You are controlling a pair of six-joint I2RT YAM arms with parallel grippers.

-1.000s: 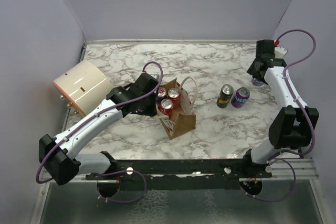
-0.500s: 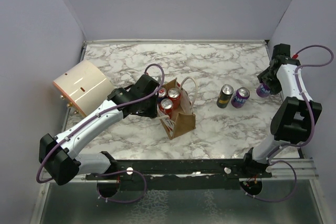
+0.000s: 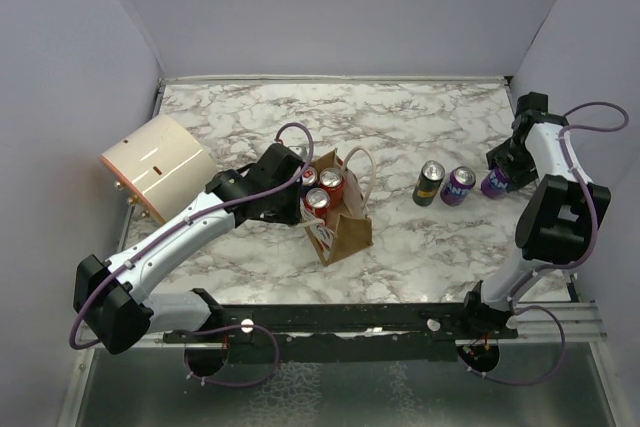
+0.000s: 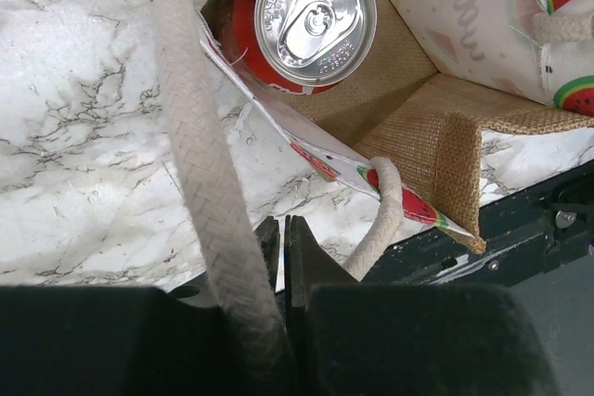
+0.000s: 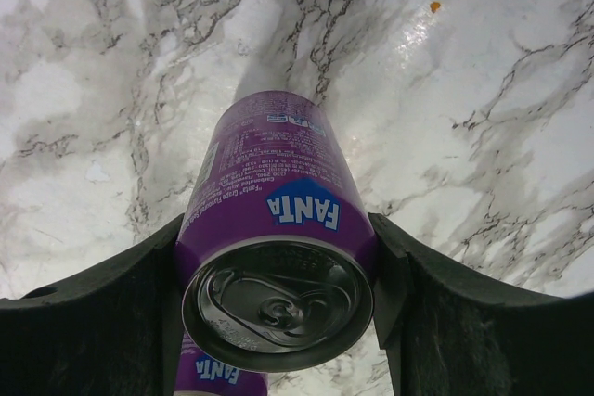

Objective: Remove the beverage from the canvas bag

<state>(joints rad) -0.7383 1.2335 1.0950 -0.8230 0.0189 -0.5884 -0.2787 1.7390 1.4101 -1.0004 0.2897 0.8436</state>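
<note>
Canvas bag (image 3: 345, 229) stands mid-frame on the desk (image 3: 400, 117), three red cans (image 3: 322, 190) inside; left gripper (image 4: 281, 248) has its jaws together by the rope handle (image 4: 209, 183). Far right, right gripper (image 3: 497, 179) jaws clamp a purple can (image 5: 278, 192): seat it upright, clear of neighbouring cans (image 3: 459, 185), before releasing.

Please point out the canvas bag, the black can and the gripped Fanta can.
canvas bag (image 3: 346, 234): top external view, outer wall.
black can (image 3: 430, 185): top external view, body.
gripped Fanta can (image 5: 283, 215): right wrist view, label.
</note>
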